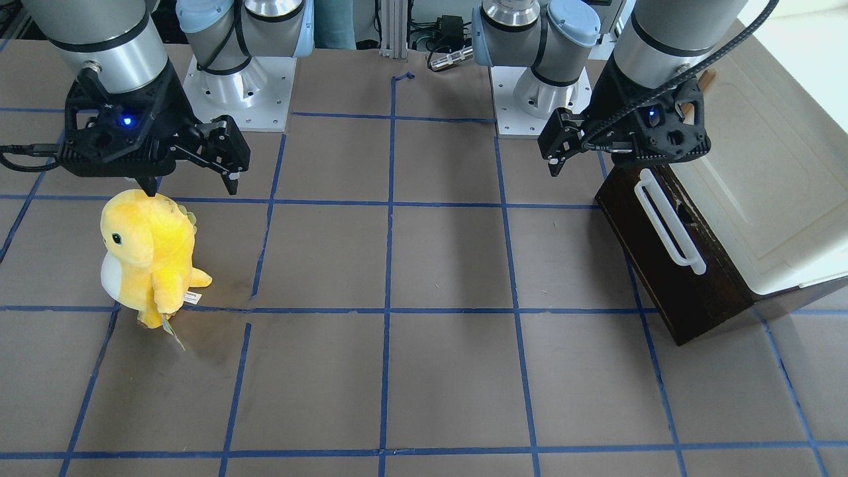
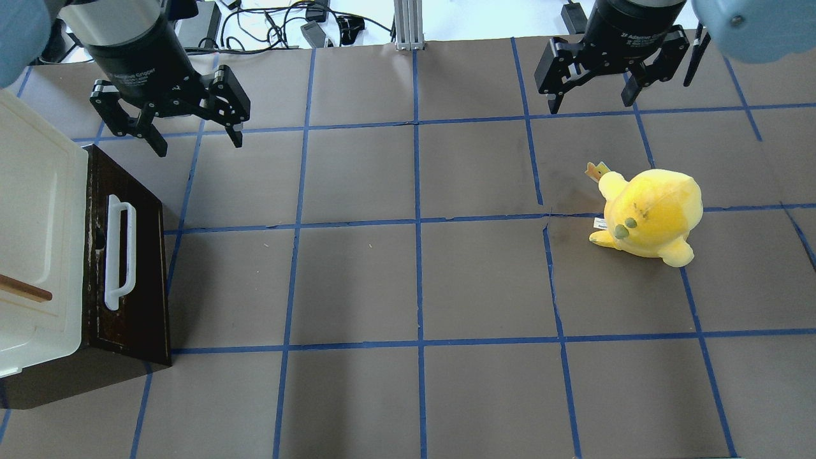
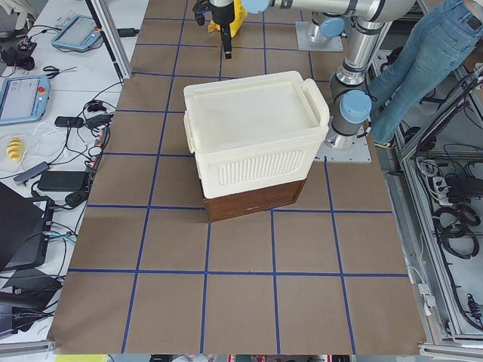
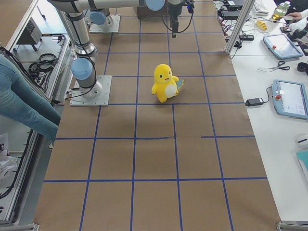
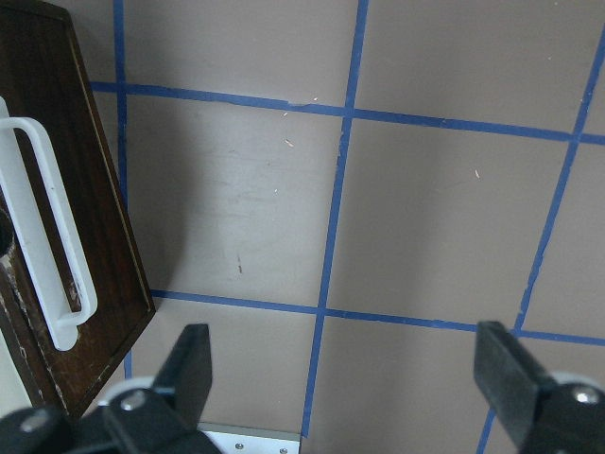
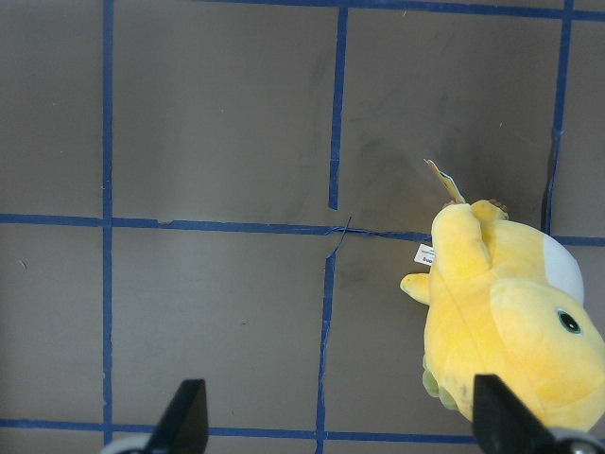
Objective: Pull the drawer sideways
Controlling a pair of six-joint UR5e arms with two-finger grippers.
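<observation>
We find bare brown tabletop (image 2: 414,274) fronting the dark-brown wooden drawer (image 2: 150,287); the yellow plush dinosaur (image 2: 650,213) stands well apart.

**Dark wood drawer, white handle**

The drawer (image 2: 150,280) is dark-brown wood with a long white bar handle (image 2: 112,261) running across its front. It looks pushed in under a cream box (image 2: 32,210) at the robot's left end of the table (image 2: 414,280), with its front facing the middle.

overhead and front cameras face each other across the table (image 2: 446,287).
</observation>
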